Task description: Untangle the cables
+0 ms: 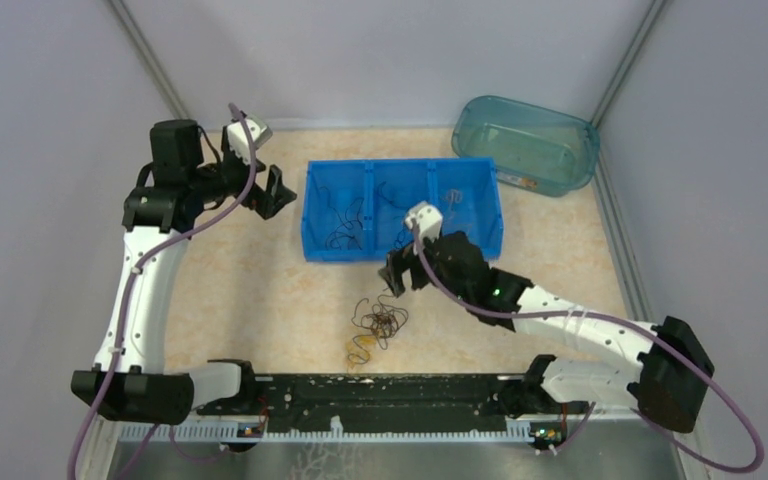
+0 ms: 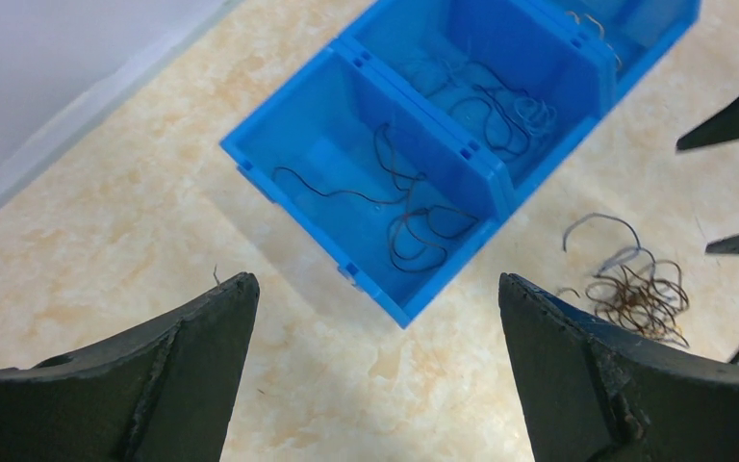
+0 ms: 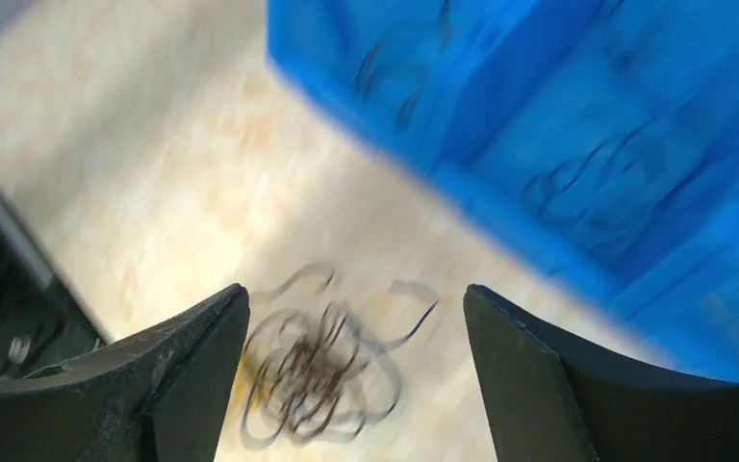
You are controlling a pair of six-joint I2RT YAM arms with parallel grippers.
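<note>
A small tangle of brown, dark and yellow cables lies on the beige table in front of a blue three-compartment bin. It also shows in the left wrist view and, blurred, in the right wrist view. Loose cables lie in the bin's compartments. My right gripper is open and empty, moving high above the table behind the tangle, near the bin's front wall. My left gripper is open and empty, left of the bin.
A translucent teal tub stands at the back right corner. Grey walls enclose the table on three sides. A black rail runs along the near edge between the arm bases.
</note>
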